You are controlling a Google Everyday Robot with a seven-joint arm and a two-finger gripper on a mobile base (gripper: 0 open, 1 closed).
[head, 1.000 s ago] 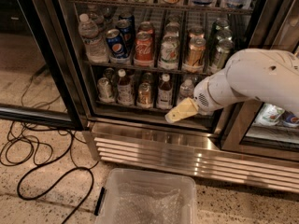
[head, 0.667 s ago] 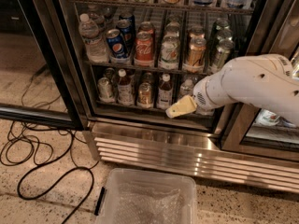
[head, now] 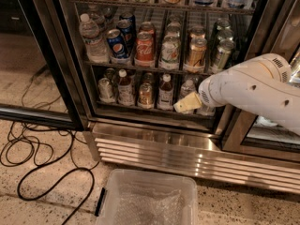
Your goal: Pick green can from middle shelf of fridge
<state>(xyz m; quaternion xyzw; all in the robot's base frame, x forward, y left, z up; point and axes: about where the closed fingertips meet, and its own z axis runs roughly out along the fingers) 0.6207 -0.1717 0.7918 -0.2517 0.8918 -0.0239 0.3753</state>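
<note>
The fridge (head: 187, 149) stands open, with its ribbed steel base below. The middle shelf (head: 154, 68) holds a water bottle, blue cans, a red can, a whitish can and a gold-tan can. The green can (head: 221, 54) stands at the right end of that shelf, with more dark cans behind it. My gripper (head: 187, 103), on a white arm coming in from the right, is in front of the bottom shelf's bottles. It is below and left of the green can and does not touch it.
The bottom shelf holds small bottles and cans (head: 140, 90). A clear plastic bin (head: 147, 200) sits on the floor in front of the fridge. Black cables (head: 42, 158) lie on the floor at left. The black door frame (head: 51, 55) stands at left.
My gripper has shifted slightly right in front of the bottom shelf. The cans have not moved.
</note>
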